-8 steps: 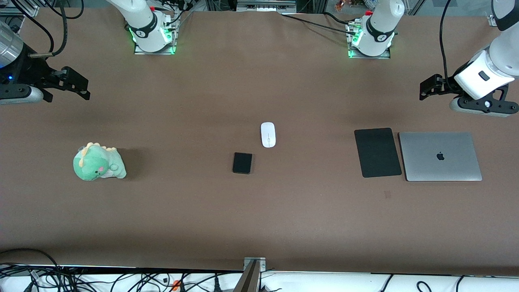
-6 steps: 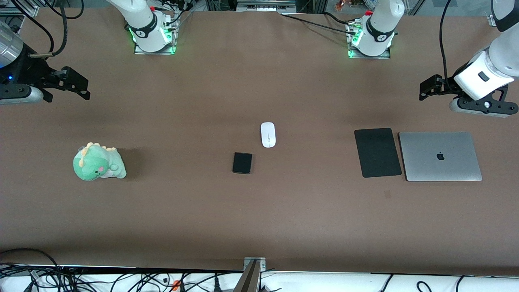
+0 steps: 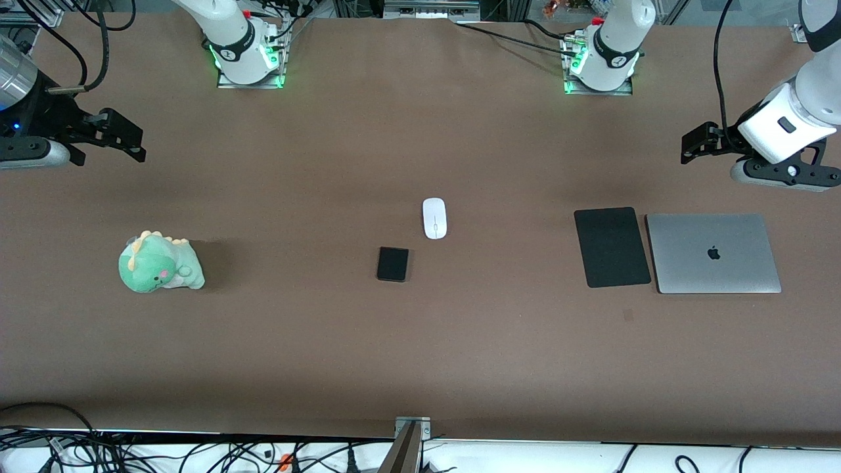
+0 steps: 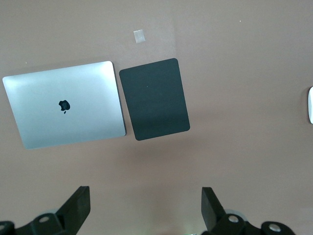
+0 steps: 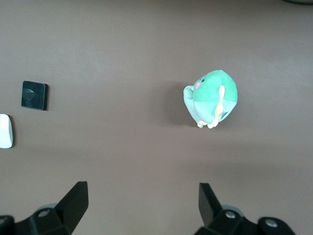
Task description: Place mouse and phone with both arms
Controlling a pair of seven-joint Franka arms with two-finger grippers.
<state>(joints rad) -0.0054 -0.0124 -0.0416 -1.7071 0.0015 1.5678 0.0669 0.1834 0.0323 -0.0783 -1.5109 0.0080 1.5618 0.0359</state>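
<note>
Both end effectors, left (image 3: 688,144) and right (image 3: 135,139), hang spread; mouse (image 3: 434,218), phone (image 3: 393,264) untouched.

The phone (image 3: 393,264) lies nearer the camera than the mouse (image 3: 434,218).

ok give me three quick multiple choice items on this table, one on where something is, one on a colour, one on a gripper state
1. The mouse pad lies
A. beside the laptop
B. on the laptop
C. under the phone

2. The mouse is
A. black
B. white
C. green

3. The left gripper is
A. shut on the phone
B. shut on nothing
C. open

Key: 1 A, pad and laptop sit edge to edge on the table. 2 B, the oval shell is white. 3 C, the left wrist view shows its jaws wide apart, holding nothing.
</note>
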